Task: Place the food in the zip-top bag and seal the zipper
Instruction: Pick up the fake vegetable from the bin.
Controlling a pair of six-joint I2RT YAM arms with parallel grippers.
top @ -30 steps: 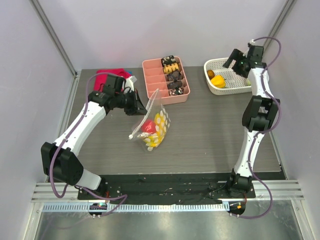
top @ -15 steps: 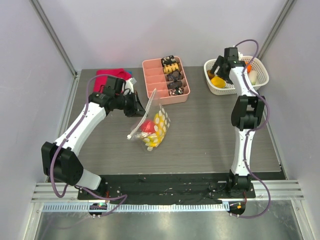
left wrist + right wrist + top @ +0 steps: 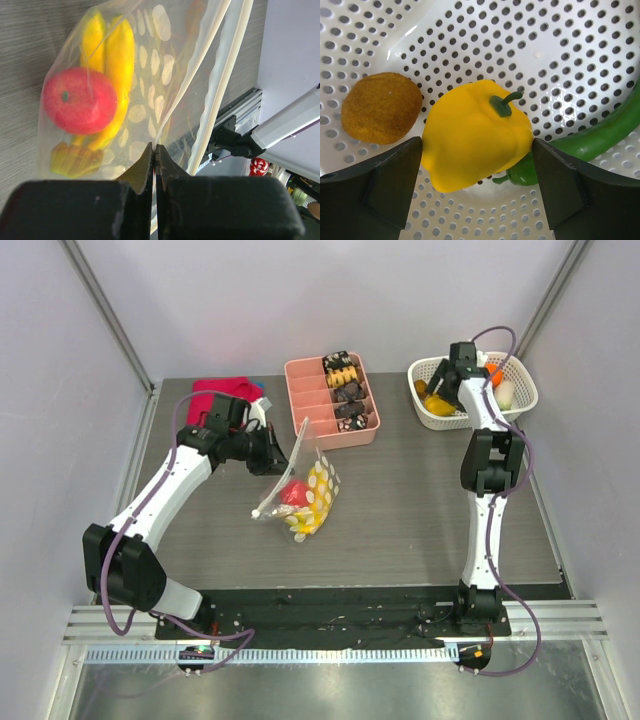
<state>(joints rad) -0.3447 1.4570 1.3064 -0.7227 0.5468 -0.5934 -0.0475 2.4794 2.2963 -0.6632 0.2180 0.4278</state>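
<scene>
The zip-top bag [image 3: 318, 483] lies mid-table, its mouth lifted toward the pink tray. My left gripper [image 3: 283, 455] is shut on its top edge. In the left wrist view the gripper [image 3: 155, 147] pinches the clear film beside the pale zipper [image 3: 222, 85]; a red apple [image 3: 80, 100] and yellow bananas [image 3: 120, 60] sit inside. My right gripper [image 3: 440, 398] is down in the white basket [image 3: 520, 390]. In the right wrist view it [image 3: 477, 150] stands open, one finger close against each side of the yellow pepper [image 3: 475, 135], which rests on the basket floor.
A brown round piece [image 3: 381, 107] and a green pepper [image 3: 600, 132] lie beside the yellow one in the basket [image 3: 570, 50]. An orange and a white piece [image 3: 506, 392] sit at its right end. The pink divided tray [image 3: 300, 405] and a red cloth [image 3: 222, 387] are at the back.
My right arm swung left from the basket's far side and dropped into the basket over the yellow pepper, jaws narrowing slightly. The left gripper and bag held still.
</scene>
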